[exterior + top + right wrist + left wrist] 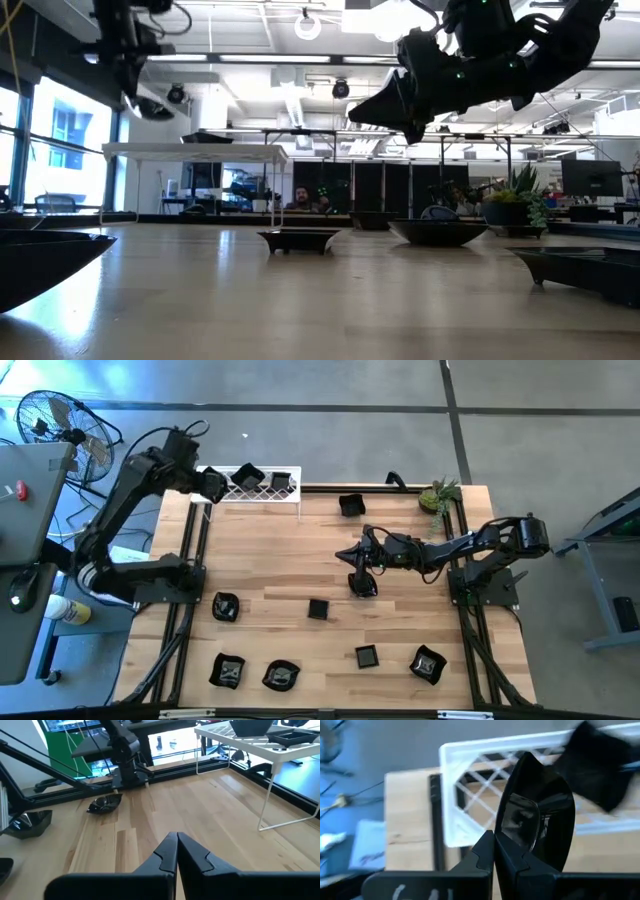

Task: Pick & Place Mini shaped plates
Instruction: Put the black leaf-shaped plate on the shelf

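Bare tabletop (270,550) stretches open left of centre, while black plates (226,606) dot the near edge, a white rack (250,495) fills the far-left corner and a potted plant (438,495) the far-right.

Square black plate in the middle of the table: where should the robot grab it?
Pinch one raised side of the square black plate from straight above, one finger inside, one outside. It lies flat on the table, open side up, with bare wood all round, so any side should work.
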Tool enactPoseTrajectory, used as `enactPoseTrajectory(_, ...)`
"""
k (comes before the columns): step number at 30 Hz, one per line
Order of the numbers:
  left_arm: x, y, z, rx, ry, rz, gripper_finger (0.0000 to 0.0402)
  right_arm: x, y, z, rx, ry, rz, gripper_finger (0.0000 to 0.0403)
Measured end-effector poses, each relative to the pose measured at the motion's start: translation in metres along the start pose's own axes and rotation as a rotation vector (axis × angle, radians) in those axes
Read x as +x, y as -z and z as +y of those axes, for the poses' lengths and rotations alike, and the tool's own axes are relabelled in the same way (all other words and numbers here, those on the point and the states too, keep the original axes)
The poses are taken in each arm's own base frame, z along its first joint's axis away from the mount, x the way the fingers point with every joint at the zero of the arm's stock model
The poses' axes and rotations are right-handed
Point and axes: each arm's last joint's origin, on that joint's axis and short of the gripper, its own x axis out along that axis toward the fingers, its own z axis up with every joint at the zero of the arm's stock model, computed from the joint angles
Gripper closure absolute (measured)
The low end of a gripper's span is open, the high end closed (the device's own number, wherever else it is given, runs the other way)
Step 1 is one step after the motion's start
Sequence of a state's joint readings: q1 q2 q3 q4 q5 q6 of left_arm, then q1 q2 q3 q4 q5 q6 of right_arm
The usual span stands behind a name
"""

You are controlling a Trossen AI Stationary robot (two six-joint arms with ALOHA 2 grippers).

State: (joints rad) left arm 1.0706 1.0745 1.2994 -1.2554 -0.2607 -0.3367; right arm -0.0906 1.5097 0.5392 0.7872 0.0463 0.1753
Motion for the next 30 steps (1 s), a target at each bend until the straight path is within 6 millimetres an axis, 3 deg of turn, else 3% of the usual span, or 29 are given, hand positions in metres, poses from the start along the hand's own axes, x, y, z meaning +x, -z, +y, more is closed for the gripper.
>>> enactPoseTrajectory(5,0.016,-0.008,0.001,-0.012,-0.102,0.025,0.0401,0.0,0.0,0.001,0.0,-0.02,0.007,0.0397)
enactPoseTrajectory(30,0.017,-0.008,0.0,-0.115,-0.097,0.031,0.0401,0.0,0.001,0.001,-0.001,-0.034,0.01,0.0396)
